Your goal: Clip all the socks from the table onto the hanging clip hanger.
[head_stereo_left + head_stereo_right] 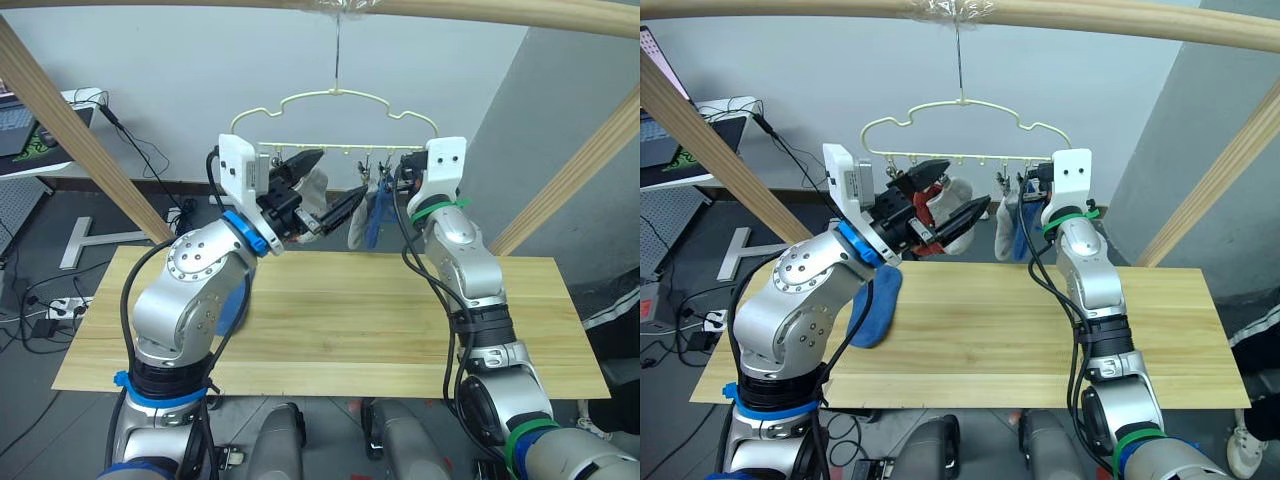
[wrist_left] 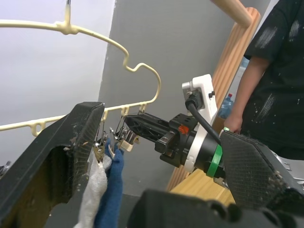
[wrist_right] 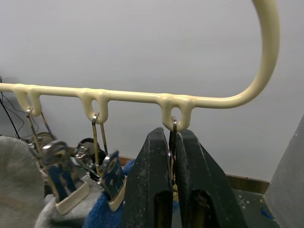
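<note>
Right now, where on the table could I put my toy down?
The table is bare from the blue sock at its left end across to its right end. It's crowded above the back edge, where both grippers work at the clip hanger and hanging socks.

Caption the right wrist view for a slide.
Right gripper pinching the end clip on the hanger; grey sock and blue sock already clipped beside it.

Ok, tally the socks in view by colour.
Blue knit socks: 2, one hanging from the pale-yellow wire clip hanger, one on the wooden plank table
Light grey knit socks: 2, both at the hanger
Total: 4
</note>
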